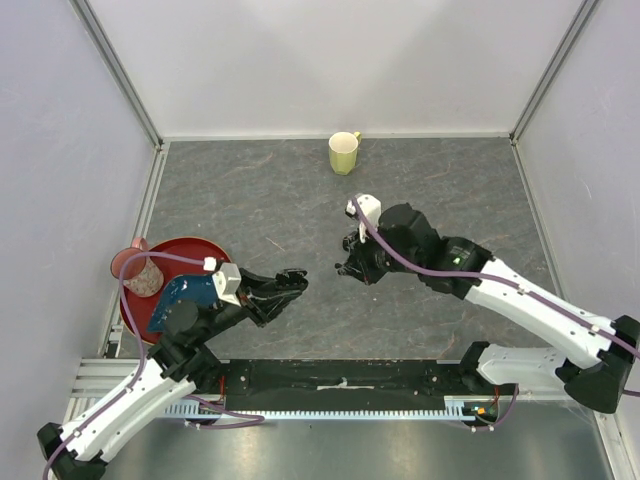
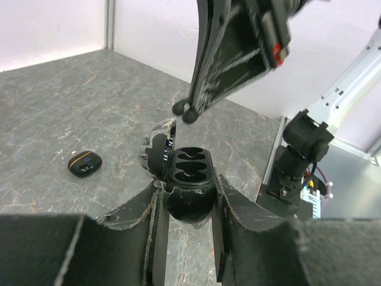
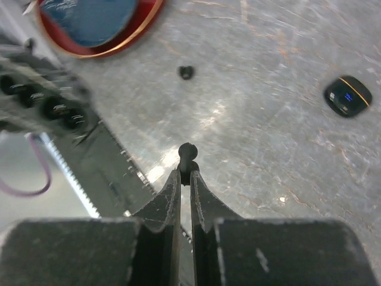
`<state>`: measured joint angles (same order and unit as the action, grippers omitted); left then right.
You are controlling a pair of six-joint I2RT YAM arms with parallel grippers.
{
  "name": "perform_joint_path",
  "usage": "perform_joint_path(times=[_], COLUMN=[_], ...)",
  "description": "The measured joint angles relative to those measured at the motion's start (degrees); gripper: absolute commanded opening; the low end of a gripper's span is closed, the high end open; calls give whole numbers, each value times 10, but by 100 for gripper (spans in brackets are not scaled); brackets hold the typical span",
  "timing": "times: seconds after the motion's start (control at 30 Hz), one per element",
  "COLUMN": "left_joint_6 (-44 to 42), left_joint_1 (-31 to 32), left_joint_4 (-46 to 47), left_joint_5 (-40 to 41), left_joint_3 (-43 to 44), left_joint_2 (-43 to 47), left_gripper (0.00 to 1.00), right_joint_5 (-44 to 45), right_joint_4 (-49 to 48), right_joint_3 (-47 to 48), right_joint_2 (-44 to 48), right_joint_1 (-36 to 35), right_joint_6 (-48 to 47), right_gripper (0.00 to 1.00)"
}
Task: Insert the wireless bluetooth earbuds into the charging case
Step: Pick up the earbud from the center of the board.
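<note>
Grey mottled table (image 1: 250, 200), white walls. Yellow-green mug (image 1: 344, 153) at top centre and red plate (image 1: 190, 255) at lower left of the top view, neither in play.

Left gripper (image 2: 187, 199) is pressed onto the charging case (image 2: 189, 170), clamping the lower body from both sides. That leaves the lid open toward frame left and the two sockets facing up. Both sockets look empty. The case sits dead centre of the left wrist view and looks lifted off the table, so I read it as a fixture for the other arm.

Right gripper (image 3: 185, 174) is pinched on one earbud (image 3: 188, 151). Only the rounded end shows past the tips, which leaves that end free to go into a socket. In the left wrist view this claw hangs from the top of frame. The bud is still several centimetres from the sockets, offset toward the lid edge, and apart from the case as far as I can tell.

A second earbud (image 3: 186, 72) lies loose on the table, upper centre of the right wrist view. A spare closed case (image 3: 347, 95) with a blue light sits at upper right. No other buds visible.

My read: first insertion is in progress and nothing is seated yet. Next move needs a shift over a socket plus correct bud orientation. Risks are clipping the lid, or the bud twisting in such a thin pinch.
</note>
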<state>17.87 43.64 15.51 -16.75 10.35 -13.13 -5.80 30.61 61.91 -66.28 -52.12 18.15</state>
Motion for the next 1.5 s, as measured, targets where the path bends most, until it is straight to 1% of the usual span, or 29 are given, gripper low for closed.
perform_joint_path(times=[0.2, 0.37, 0.5, 0.67, 0.9, 1.17, 1.5], left_joint_6=[-27, -37, -40, -41, -41, -40, -39], left_joint_1=[0, 0, 0, 0, 0, 0, 0], left_joint_4=[1, 5, 15, 33, 64, 93, 121], left_joint_5=[-51, -90, -113, -161, -226, -297, -334], left_joint_3=[17, 23, 24, 38, 65, 91, 98], left_joint_2=[-20, -49, -65, -105, -161, -227, -263], left_gripper=[2, 2, 2, 2, 2, 2, 2], right_joint_5=[-110, -168, -212, -242, -254, -260, -270], right_joint_4=[106, 173, 197, 199, 201, 196, 186], right_joint_3=[124, 181, 212, 219, 219, 219, 219], right_joint_2=[2, 12, 24, 16, -26, -39, -55], right_joint_1=[-1, -2, -2, -19, -38, -44, -52], right_joint_6=[-80, -124, -140, -151, -162, -165, -167], right_gripper=[0, 0, 0, 0, 0, 0, 0])
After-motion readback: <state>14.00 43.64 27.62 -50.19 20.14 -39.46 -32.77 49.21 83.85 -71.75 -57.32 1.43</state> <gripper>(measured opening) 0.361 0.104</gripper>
